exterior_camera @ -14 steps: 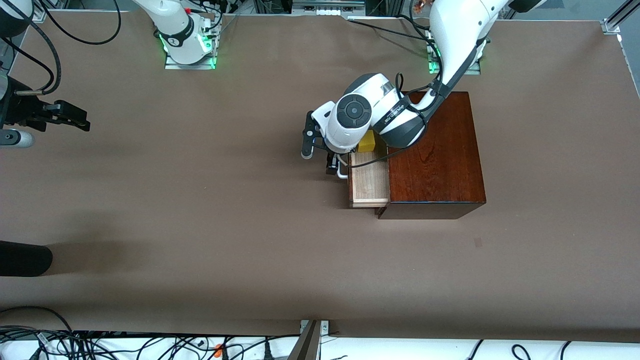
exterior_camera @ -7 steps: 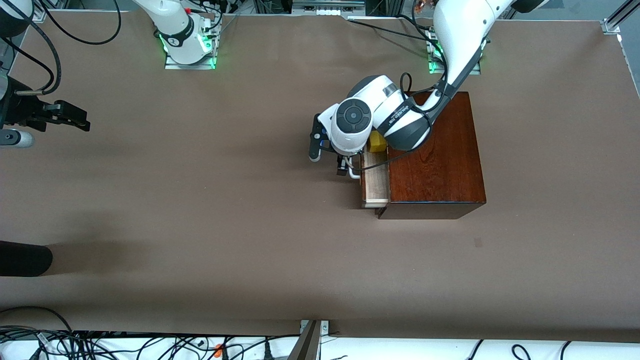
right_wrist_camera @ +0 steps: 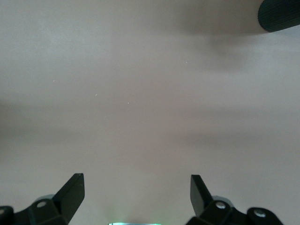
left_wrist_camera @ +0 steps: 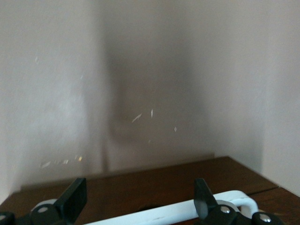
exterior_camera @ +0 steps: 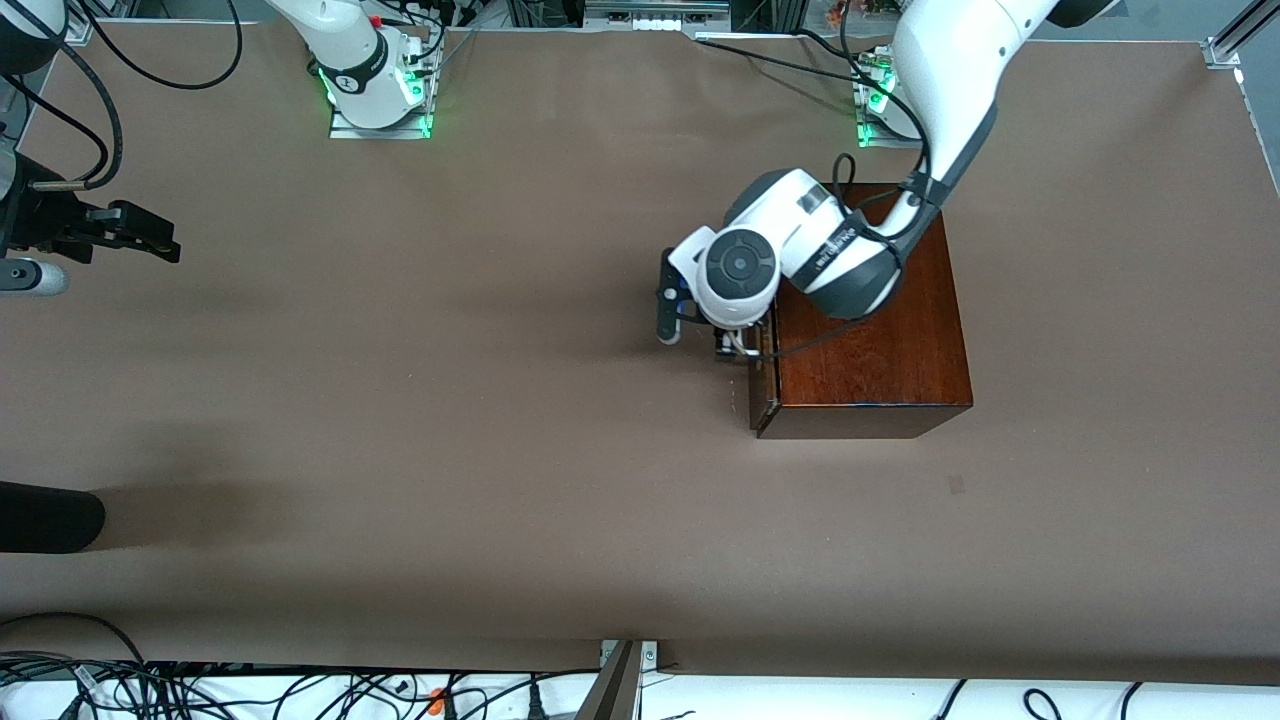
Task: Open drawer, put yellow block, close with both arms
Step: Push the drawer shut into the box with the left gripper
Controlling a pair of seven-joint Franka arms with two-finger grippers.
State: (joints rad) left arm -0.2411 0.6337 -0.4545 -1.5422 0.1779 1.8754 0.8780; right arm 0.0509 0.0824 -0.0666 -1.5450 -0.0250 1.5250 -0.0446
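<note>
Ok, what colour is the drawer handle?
White, against the dark brown drawer front; the handle shows best in the left wrist view.

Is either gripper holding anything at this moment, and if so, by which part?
Nothing is held. The left gripper has its jaws open, set either side of the drawer's white handle without clamping it. The right gripper waits open over bare table.

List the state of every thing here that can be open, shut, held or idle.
Drawer: pushed in, flush with the wooden box.
Handle: between the left gripper's fingers, which stand apart.
Left gripper: open, at the drawer front.
Right gripper: open, holding nothing, waiting at the right arm's end of the table.
</note>
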